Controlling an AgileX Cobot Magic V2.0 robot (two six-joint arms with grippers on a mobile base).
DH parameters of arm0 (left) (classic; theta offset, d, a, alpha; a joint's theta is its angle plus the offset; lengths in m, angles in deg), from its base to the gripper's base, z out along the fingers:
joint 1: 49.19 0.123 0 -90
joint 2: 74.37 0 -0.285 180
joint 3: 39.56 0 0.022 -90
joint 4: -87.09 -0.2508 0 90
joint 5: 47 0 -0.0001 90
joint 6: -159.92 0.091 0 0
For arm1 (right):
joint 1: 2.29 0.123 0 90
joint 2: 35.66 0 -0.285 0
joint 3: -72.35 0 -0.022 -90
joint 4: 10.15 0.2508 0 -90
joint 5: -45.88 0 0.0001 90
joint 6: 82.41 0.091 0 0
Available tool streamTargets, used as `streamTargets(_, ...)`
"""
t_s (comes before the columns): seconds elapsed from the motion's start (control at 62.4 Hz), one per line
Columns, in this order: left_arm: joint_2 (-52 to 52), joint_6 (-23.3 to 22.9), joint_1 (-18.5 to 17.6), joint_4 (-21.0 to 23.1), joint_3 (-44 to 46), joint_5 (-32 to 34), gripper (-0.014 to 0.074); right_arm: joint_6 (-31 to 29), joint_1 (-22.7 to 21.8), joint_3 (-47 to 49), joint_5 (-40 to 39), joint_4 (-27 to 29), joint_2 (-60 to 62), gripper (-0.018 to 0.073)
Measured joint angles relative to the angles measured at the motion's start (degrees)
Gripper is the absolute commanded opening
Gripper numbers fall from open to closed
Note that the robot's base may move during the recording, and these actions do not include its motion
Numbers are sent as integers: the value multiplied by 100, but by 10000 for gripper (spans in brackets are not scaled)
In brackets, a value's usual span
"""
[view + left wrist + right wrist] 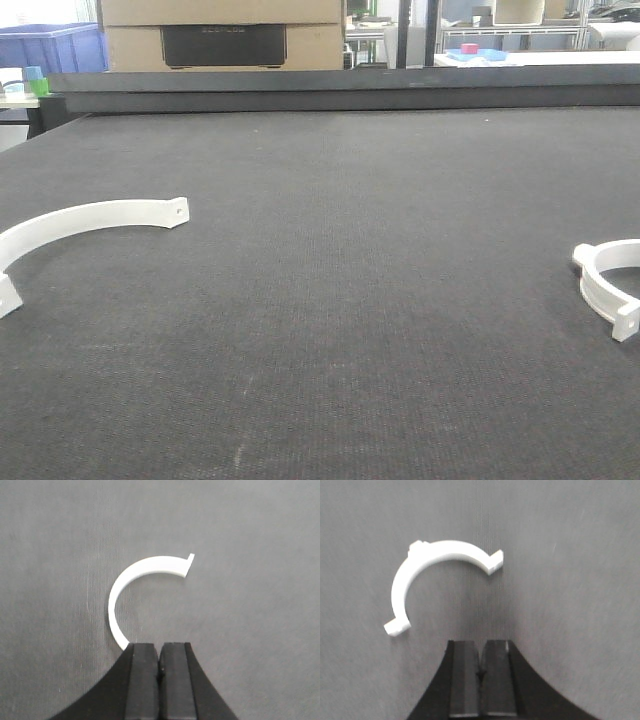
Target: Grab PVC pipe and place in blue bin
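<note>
A thin white half-ring of PVC pipe (pixel 110 214) lies flat at the left of the dark mat (pixel 350 300), its open side facing the near edge. A thicker white C-shaped PVC pipe piece (pixel 597 290) lies flat at the right, well apart. A blue plastic bin (pixel 50 48) stands beyond the mat's far left corner.

Two curved white pipe pieces lie on the one dark worktop (pixel 350 330): the first pipe piece (pixel 95 213) at nine o'clock and the second pipe piece (pixel 595 290) at three o'clock. One blue bin (pixel 50 48) stands at eleven o'clock and one small red block (pixel 469 48) at one o'clock. There are two hands, the left hand (pixel 159 655) and the right hand (pixel 481 652).
</note>
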Motion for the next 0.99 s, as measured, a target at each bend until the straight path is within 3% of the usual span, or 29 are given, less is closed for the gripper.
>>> streamTargets(0.273, 514, 0, 0, 0, 0, 0, -111, 0, 0, 0, -101, 108, -508, -168)
streamTargets(0.545, 540, 0, 0, 0, 0, -13, -111, 0, 0, 0, -1035, 981, -556, -167)
streamTargets(0.721, 540, 0, 0, 0, 0, -13, -111, 0, 51, 36, -1116, 1327, -940, -159)
streamTargets(0.994, 540, 0, 0, 0, 0, -13, -111, 0, 898, 834, -1189, 1451, -1846, -159)
